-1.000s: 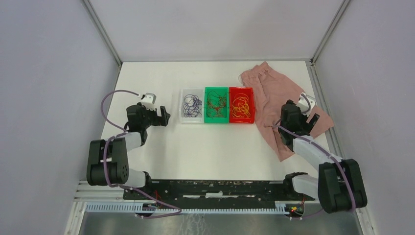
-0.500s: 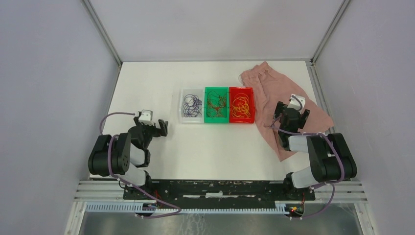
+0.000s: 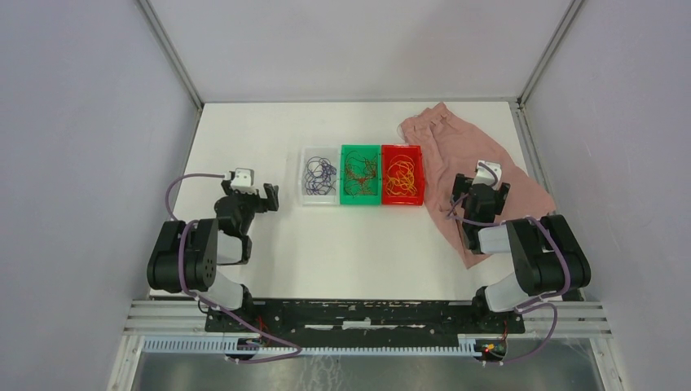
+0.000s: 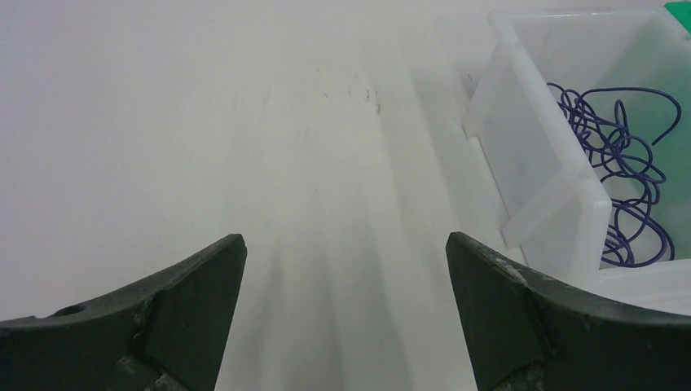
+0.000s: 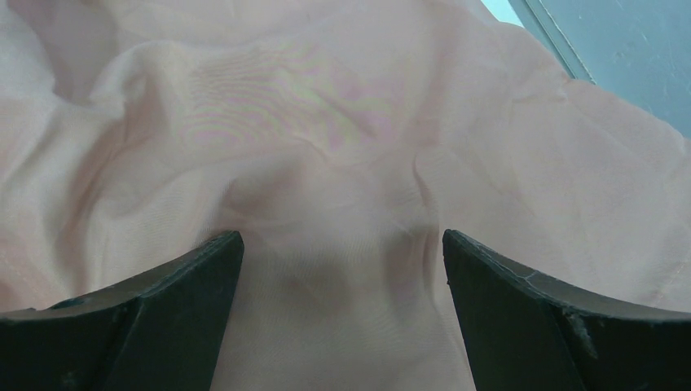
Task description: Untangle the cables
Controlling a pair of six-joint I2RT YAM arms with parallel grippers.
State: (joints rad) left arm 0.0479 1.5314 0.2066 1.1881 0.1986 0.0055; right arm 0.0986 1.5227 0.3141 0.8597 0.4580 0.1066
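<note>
Purple cables [image 4: 607, 155], hair-thin and likely springy, coil in the clear bin [image 4: 521, 138] just right of your left gripper [image 4: 344, 269], jaws spread and empty; the right gripper [image 5: 342, 269], equally spread, hovers over pink cloth [image 5: 326, 106]. Pinch one loop's crest; expect snagging.

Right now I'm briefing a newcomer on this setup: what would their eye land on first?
Mid-table, three bins in a row: clear bin with purple cables, green bin with red cables, red bin with orange-yellow cables. Right of them lies a crumpled pink cloth, the right claw open over it. The left claw is open over the table beside the clear bin.
</note>
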